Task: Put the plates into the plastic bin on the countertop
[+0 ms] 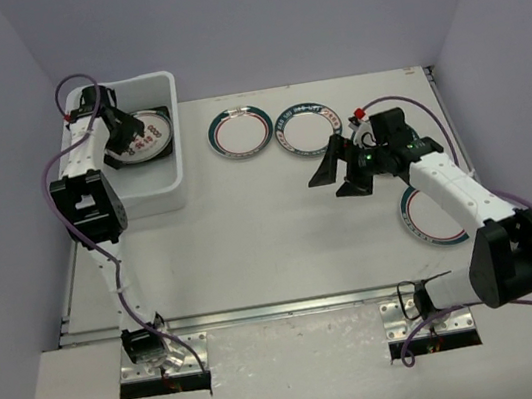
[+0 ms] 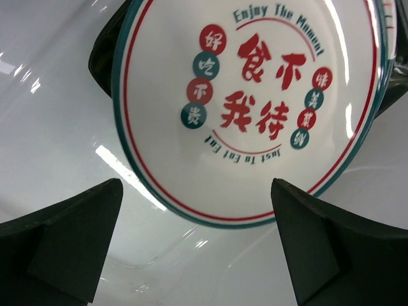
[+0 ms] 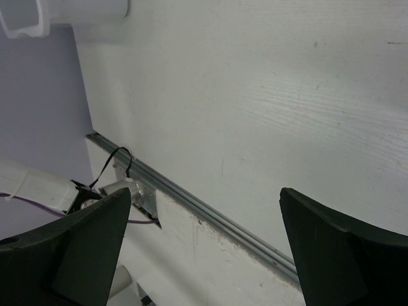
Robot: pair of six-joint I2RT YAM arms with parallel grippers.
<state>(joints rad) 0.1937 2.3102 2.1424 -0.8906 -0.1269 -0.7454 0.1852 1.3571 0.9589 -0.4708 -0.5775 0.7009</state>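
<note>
The white plastic bin [image 1: 168, 187] stands at the back left of the countertop [image 1: 254, 252]. In it lies a round white plate with red characters [image 1: 143, 138] on a black square plate [image 1: 164, 114]; the left wrist view shows that round plate [image 2: 255, 95] close up, over the black plate [image 2: 102, 57]. My left gripper [image 1: 119, 134] is open and empty above the left part of the round plate. Two teal-rimmed round plates [image 1: 241, 130] [image 1: 306, 129] lie at the back centre. A third [image 1: 421, 220] lies under my right arm. My right gripper [image 1: 335, 173] is open and empty above the table.
Purple walls close in the table on the left, back and right. A metal strip [image 1: 264, 311] runs along the near edge; it also shows in the right wrist view [image 3: 210, 213]. Both arm bases are bolted below it.
</note>
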